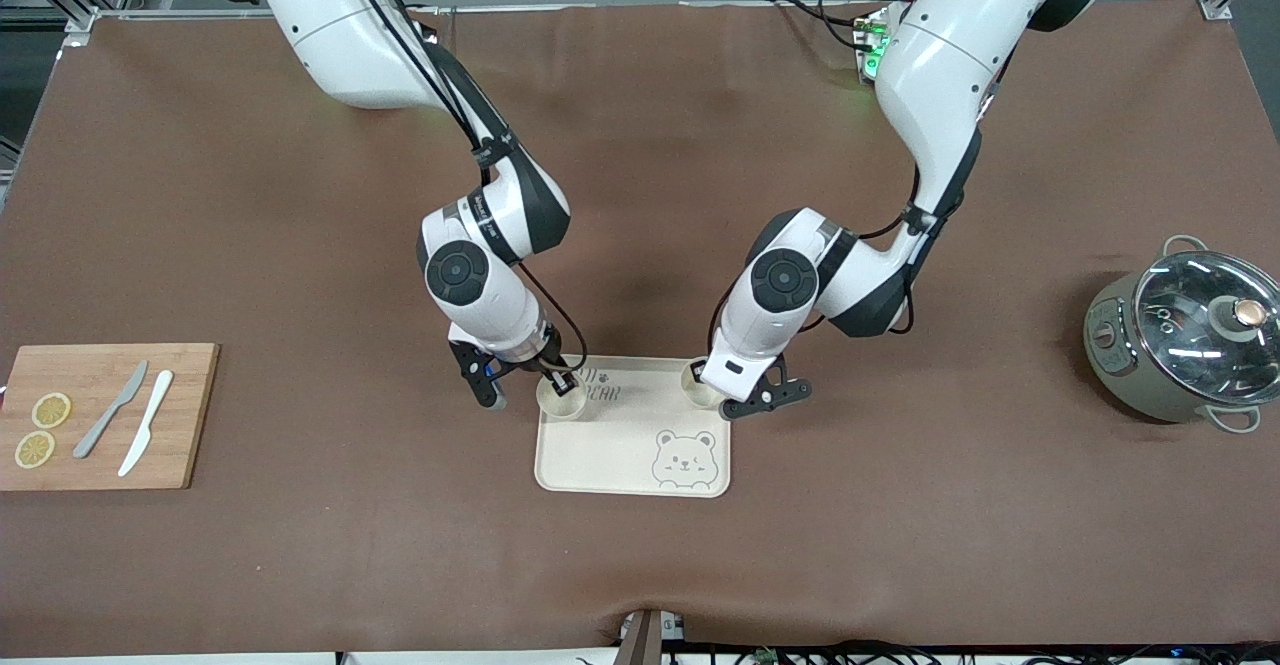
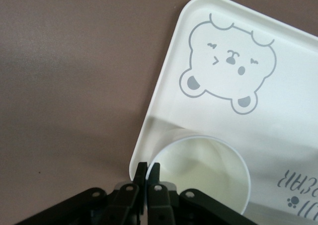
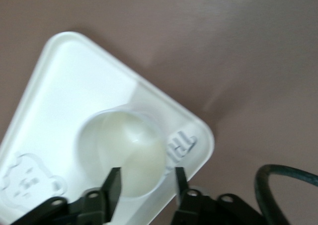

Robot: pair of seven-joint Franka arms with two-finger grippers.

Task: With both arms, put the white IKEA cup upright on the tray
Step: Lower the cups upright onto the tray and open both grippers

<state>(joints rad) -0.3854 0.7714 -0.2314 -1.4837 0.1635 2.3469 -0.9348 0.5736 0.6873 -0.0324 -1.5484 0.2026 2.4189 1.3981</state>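
The cream bear tray (image 1: 620, 455) lies at the table's middle, near the front camera. Two white cups stand upright on its edge farthest from the camera. My left gripper (image 1: 722, 397) is low over the cup (image 1: 692, 381) toward the left arm's end. In the left wrist view the gripper (image 2: 148, 169) is shut on the wall of this cup (image 2: 208, 170), on the tray (image 2: 288, 115). My right gripper (image 1: 535, 390) is over the second cup (image 1: 562, 403). In the right wrist view it (image 3: 146, 180) is open, one finger over the cup (image 3: 124, 145), the other outside it above the tray (image 3: 54, 86).
A wooden cutting board (image 1: 185, 415) with lemon slices (image 1: 42, 429) and two knives (image 1: 128, 417) lies at the right arm's end. A grey pot with a glass lid (image 1: 1185, 345) stands at the left arm's end. Brown mat surrounds the tray.
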